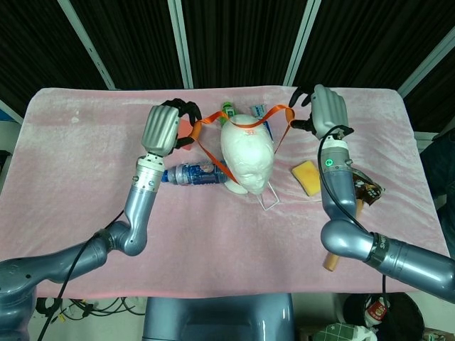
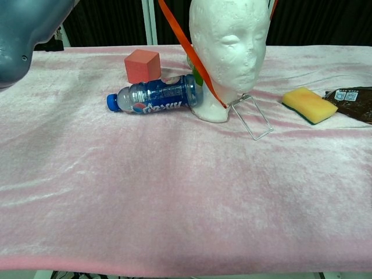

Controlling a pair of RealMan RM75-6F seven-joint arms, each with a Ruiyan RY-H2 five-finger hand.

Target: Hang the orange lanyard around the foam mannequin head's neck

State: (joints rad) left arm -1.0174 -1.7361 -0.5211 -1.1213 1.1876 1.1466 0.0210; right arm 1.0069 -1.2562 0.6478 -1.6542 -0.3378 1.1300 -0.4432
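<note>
The left hand [image 1: 162,126] and right hand [image 1: 325,111] each grasp one side of the orange lanyard [image 1: 213,151], stretched between them over the foam mannequin head [image 1: 247,153]. Its clear badge holder [image 2: 251,116] hangs tilted by the neck, below both hands

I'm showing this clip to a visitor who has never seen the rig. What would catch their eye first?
The white foam mannequin head at the table's centre, with the orange lanyard stretched over its crown between the left hand and right hand. The clear plastic badge holder leans tilted at its base, and a blue plastic bottle lies against its side.
</note>
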